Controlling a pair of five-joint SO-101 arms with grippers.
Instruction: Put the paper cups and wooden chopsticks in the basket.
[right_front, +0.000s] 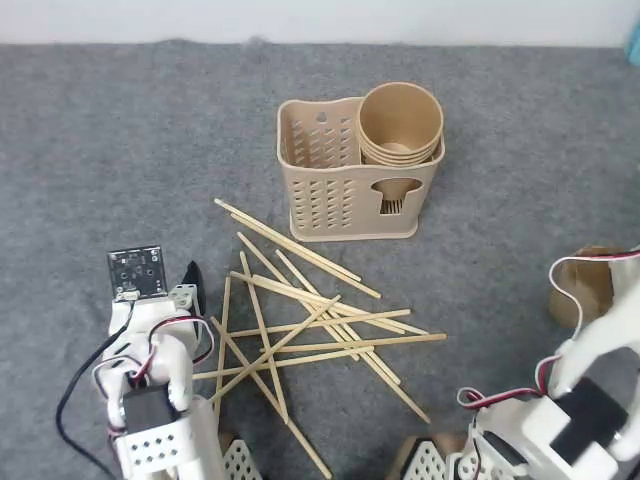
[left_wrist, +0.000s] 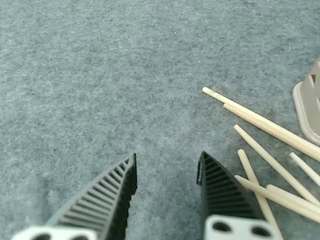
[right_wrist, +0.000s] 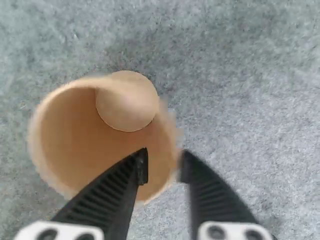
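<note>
Grey carpet (right_front: 120, 130) covers the table. High view: the basket (right_front: 320, 200) stands upright, with stacked paper cups (right_front: 400, 120) in one compartment. Wooden chopsticks (right_front: 320, 300) lie scattered on the carpet just in front of it. A single paper cup (right_front: 588, 285) sits well apart.

Left wrist view: the left gripper (left_wrist: 167, 165) is half open over bare carpet, beside the chopsticks.

Right wrist view: the right gripper (right_wrist: 162, 157) is slightly parted and straddles the single paper cup's rim, one finger inside.

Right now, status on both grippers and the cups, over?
Left gripper open over mat beside scattered chopsticks. Right gripper open, straddling loose paper cup rim. Cup stack in basket. Path unobstructed.
</note>
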